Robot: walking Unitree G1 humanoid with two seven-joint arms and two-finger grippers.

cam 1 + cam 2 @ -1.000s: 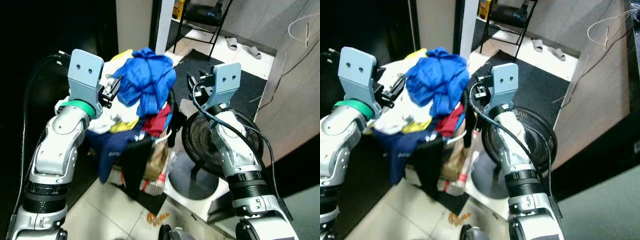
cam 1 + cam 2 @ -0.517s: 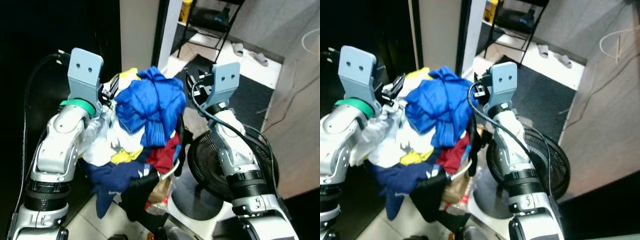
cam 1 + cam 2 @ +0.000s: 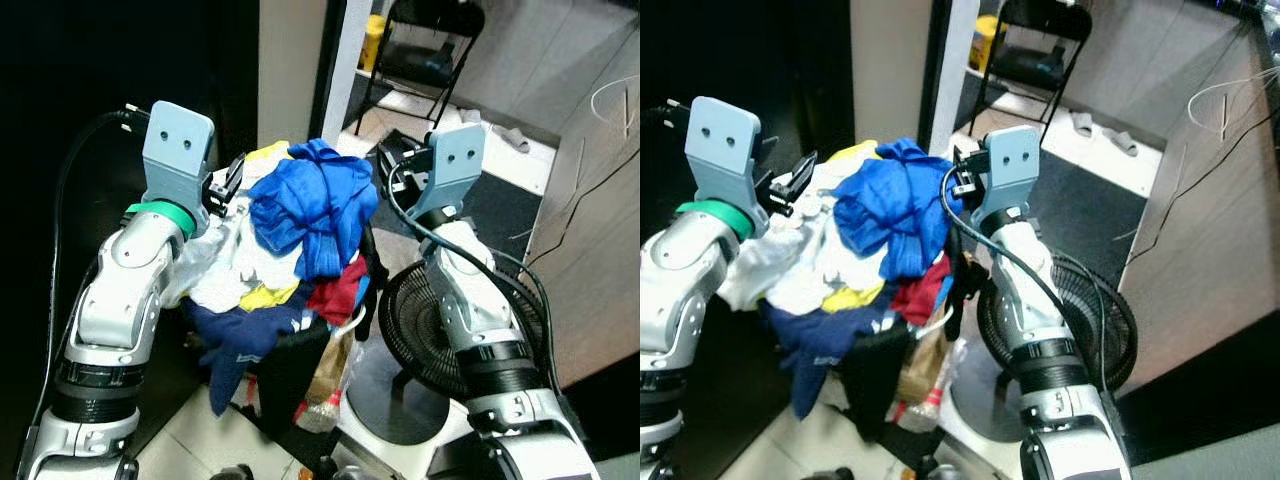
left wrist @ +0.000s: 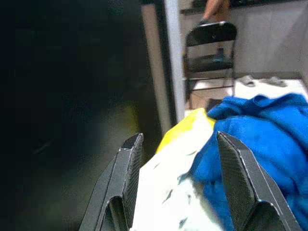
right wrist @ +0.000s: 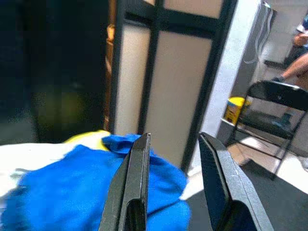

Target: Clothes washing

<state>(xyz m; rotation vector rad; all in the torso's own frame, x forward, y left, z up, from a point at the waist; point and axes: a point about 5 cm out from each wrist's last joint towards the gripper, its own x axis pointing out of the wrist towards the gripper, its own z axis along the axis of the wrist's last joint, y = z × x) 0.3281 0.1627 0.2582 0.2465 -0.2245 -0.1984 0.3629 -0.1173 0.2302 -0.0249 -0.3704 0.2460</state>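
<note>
1. The left gripper (image 4: 180, 192) is raised beside the near-left side of the pile of clothes (image 3: 285, 250). In its wrist view the two black fingers (image 4: 126, 178) stand spread, with white and yellow cloth running between them but not pinched. I judge it is held open in the air, not gripping.

2. Between the two grippers sits the task's load: a heap with a blue garment (image 3: 315, 205) on top, a white shirt (image 3: 235, 265) and yellow cloth under it, then red cloth (image 3: 340, 290) and dark navy fabric (image 3: 240, 340) hanging loose beneath. It appears to rest in a basket between the two arms, though the lower pieces dangle above the tiled floor (image 3: 195, 445). Those hanging pieces look most likely to slip.

3. The right gripper (image 5: 171, 187) sits at the far-right side of the heap, its fingers (image 5: 134, 183) parted and empty, with the blue garment just below and ahead of them. It seems to brace nothing.

4. Below the right arm stands a black fan (image 3: 460, 330); beyond both grippers is a folding chair (image 3: 425, 40).
</note>
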